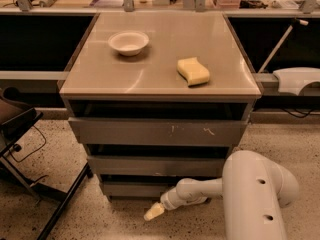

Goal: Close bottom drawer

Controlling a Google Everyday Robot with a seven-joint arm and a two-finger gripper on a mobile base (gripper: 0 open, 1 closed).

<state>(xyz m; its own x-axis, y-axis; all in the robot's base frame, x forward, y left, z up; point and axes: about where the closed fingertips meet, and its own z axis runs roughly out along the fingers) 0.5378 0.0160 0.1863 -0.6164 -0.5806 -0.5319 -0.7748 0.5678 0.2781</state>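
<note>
The bottom drawer (135, 188) is the narrowest grey front, lowest on the cabinet, standing a little out with a dark gap above it. Above it are the mid-width drawer (155, 165) and the widest drawer (157, 132) with white scratch marks. My white arm (200, 190) reaches leftward low across the floor from the lower right. My gripper (152, 212) has pale yellowish tips and is just below and in front of the bottom drawer's front, near its middle.
A white bowl (128, 42) and a yellow sponge (193, 71) sit on the cabinet top (155, 79). A black chair frame (35, 194) stands at the left on the speckled floor. A white object (297, 79) lies at the right. My arm's bulky body (257, 196) fills the lower right.
</note>
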